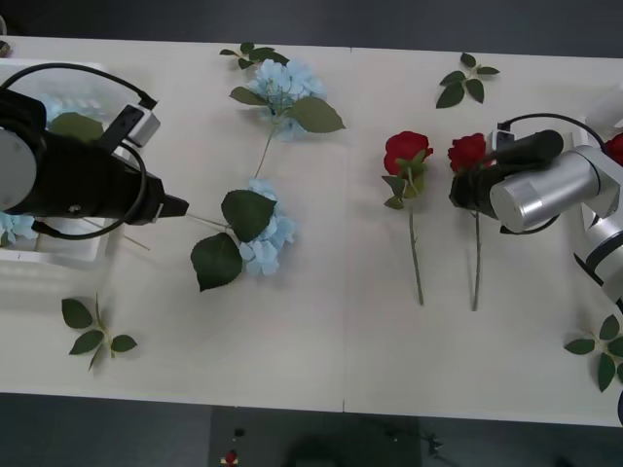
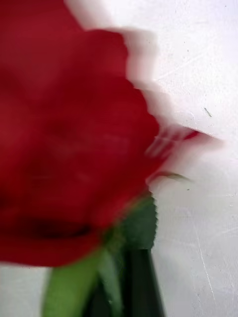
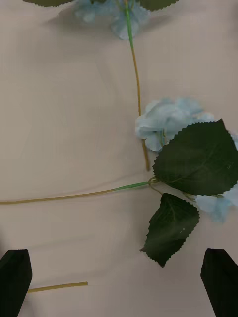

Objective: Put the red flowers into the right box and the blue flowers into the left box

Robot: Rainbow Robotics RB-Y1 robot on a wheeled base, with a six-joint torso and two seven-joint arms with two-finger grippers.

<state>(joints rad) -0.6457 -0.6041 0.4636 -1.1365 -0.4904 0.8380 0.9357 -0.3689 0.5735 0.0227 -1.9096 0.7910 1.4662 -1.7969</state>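
Observation:
Two red flowers lie on the white table, one [image 1: 407,151] left of the other [image 1: 468,149]. My right gripper [image 1: 465,191] grips the right rose just below its bloom [image 2: 69,148], which looms close in the right wrist view. Two blue flowers lie on the table, one far [image 1: 282,86] and one near [image 1: 265,235]. My left gripper [image 1: 178,207] hangs open beside the left box [image 1: 68,255], its black fingertips [image 3: 15,277] apart above the near cluster's [image 3: 171,121] long stem. The left box holds blue blooms [image 1: 12,226]. The right box [image 1: 605,105] peeks in at the right edge.
Loose green leaf sprigs lie at the front left [image 1: 97,336], back middle [image 1: 251,53], back right [image 1: 467,80] and front right [image 1: 604,352]. A table seam runs down the middle [image 1: 347,292]. The stem end of a blue flower in the left box sticks out near my left fingers.

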